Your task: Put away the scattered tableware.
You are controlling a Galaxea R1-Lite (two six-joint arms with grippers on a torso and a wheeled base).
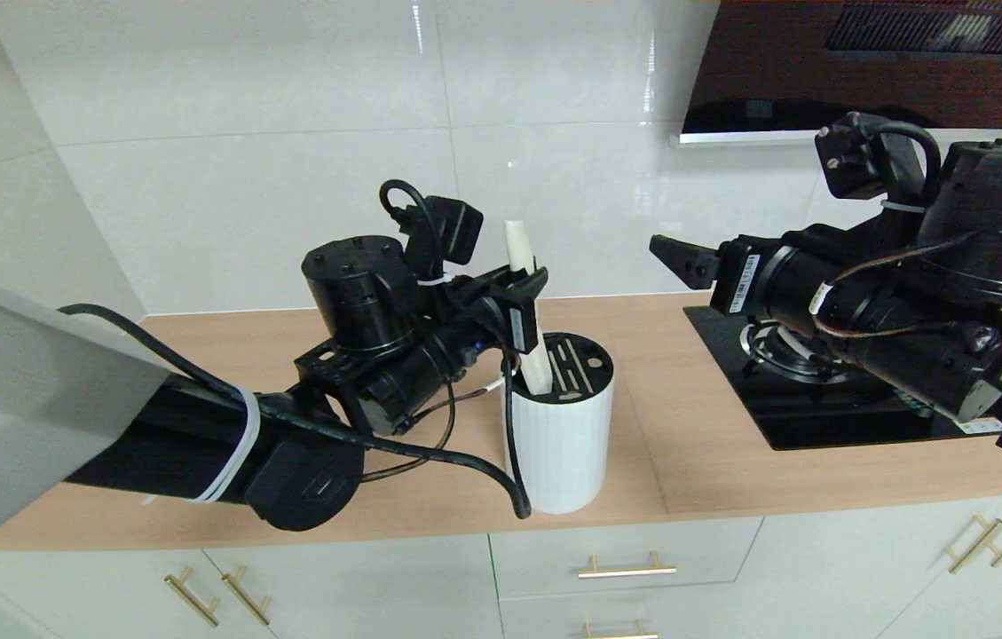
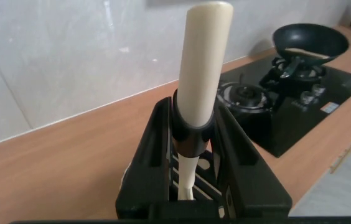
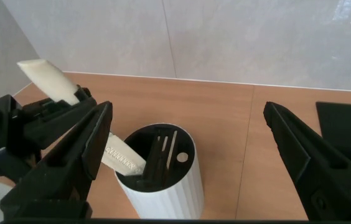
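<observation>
— Which step?
— I'm holding the knife [image 1: 516, 241] tilted, blade in the holder [image 1: 561, 444] near the counter's [image 1: 696, 444] front edge, my left gripper [image 1: 523, 286] pinching its handle and my right gripper [image 3: 188, 107] hanging spread.
— Next?
— I'm guessing: straightening it, sinking it, then letting go.

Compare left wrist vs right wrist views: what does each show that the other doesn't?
Left wrist only: a black frying pan sitting on a burner of the hob. Right wrist only: the right gripper, fingers open, and the ribbed white wall of the holder. Both: the left gripper shut on the cream handle of the knife, its blade entering the holder's slotted top, plus the wooden counter and part of the hob.
</observation>
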